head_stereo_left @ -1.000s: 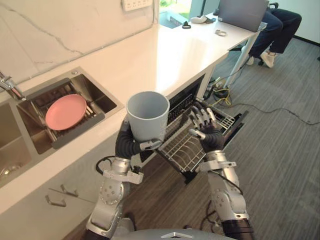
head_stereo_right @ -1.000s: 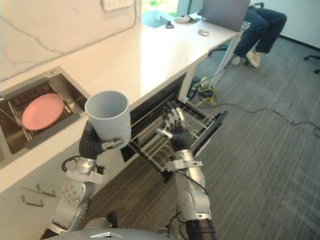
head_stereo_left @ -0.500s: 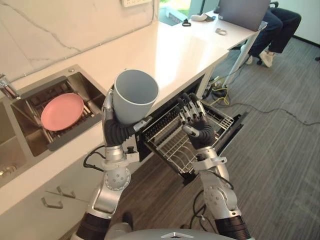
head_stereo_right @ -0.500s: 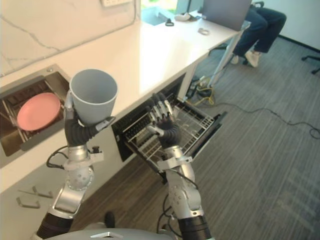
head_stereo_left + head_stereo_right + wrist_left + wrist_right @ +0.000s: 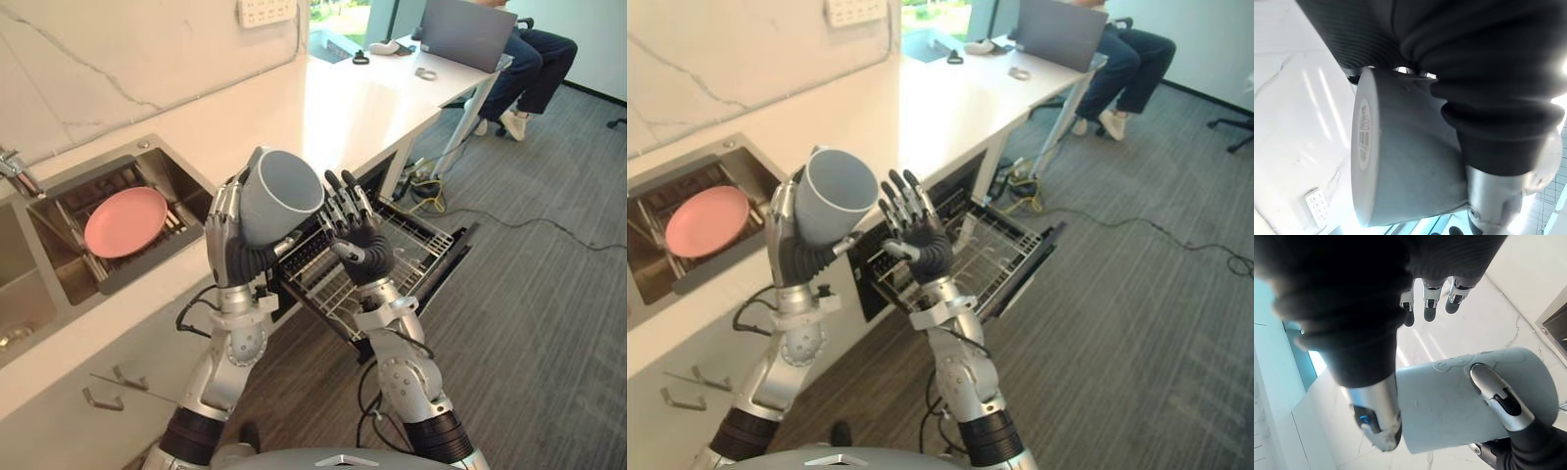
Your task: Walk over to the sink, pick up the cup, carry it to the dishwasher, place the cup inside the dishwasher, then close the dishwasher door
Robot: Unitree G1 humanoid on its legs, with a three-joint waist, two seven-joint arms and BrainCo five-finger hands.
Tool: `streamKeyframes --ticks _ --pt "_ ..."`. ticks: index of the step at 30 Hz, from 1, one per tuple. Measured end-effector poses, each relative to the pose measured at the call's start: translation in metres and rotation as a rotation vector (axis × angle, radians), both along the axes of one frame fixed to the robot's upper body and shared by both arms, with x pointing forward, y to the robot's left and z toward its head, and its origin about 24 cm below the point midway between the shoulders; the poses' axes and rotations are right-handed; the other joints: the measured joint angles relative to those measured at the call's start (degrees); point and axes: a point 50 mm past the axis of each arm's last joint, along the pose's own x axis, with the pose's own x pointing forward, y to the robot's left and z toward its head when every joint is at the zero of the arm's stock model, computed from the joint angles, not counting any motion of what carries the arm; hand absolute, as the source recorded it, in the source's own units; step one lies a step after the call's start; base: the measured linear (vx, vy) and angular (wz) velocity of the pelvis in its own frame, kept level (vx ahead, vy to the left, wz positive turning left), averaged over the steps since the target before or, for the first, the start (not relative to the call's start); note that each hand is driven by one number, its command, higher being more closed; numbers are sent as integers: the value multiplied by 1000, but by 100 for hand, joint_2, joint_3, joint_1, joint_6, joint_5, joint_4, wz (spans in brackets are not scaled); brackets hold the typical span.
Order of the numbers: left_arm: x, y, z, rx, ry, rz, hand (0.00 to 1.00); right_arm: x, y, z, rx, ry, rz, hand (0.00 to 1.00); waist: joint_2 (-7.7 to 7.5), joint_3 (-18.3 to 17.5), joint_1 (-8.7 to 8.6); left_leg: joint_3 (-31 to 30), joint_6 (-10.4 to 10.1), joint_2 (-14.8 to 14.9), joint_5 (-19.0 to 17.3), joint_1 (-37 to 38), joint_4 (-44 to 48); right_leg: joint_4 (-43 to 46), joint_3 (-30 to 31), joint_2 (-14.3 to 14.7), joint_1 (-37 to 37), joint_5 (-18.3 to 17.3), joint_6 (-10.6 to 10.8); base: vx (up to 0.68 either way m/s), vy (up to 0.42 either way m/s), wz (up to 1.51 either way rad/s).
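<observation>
Left eye view: the left hand (image 5: pixel 227 240) gripped the grey cup (image 5: pixel 281 196), which was tilted and raised above the open dishwasher's rack (image 5: pixel 416 245). The right hand (image 5: pixel 362 247) stood just beside the cup, its fingers spread straight.

Left wrist view: the cup's base carried a label (image 5: pixel 1363 137), and its print appeared too blurred to read.

Right wrist view: the cup lay just past the straight fingers.

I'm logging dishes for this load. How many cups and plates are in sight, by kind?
Cups: 1, the grey cup in the left hand, right hand open beside it.
Plates: 1, the pink plate in the sink.
Total: 2.
</observation>
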Motion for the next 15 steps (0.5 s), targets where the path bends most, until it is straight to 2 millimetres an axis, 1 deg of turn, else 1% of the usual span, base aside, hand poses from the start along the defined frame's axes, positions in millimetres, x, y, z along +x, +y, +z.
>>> streamKeyframes --ticks 5,8,10,15 --pt "-1 -11 1 56 -19 -28 100 -2 11 0 1 19 30 0 1 -1 9 -12 -1 -2 21 0 -7 -1 -4 0 2 1 0 0 0 0" --pt "1 -17 -1 69 -12 -48 100 -2 13 1 3 25 32 0 5 -37 13 -67 -5 -11 108 1 -111 -8 -26 11 -12 9 -1 -24 -3 7" --pt "1 -18 -1 71 -9 -50 100 -2 16 2 4 30 39 0 5 -37 19 -78 -1 -10 133 1 -140 -19 -32 16 -16 21 -5 -37 -2 5" --pt "-1 -22 -2 86 -23 -55 100 -1 17 1 8 52 24 0 0 -49 68 -104 11 -14 173 1 -175 -24 -55 17 -17 38 -6 -33 3 2"
